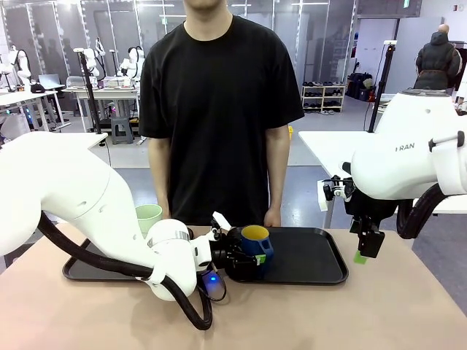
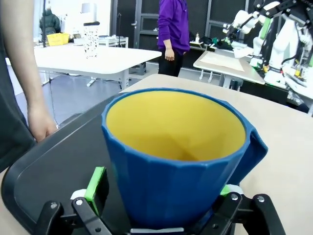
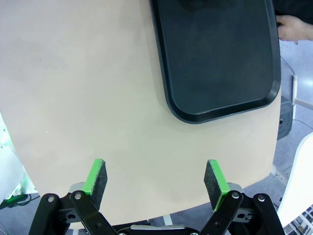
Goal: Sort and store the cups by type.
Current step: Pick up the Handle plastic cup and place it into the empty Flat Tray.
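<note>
The dark blue handled mug with its yellow inside stands at the left end of the right black tray. My left gripper is open around its lower body. In the left wrist view the mug sits between the green pads, a narrow gap shows on the left side, and the handle points right. The pale green tumbler stands upright on the left tray, partly hidden behind my left arm. My right gripper hangs open above bare table; its wrist view shows the gripper holding nothing.
A person in a black shirt stands at the far edge, hands hanging by the trays, one hand close to the right tray. The tray's rounded corner lies ahead of my right gripper, with the tan tabletop beside it.
</note>
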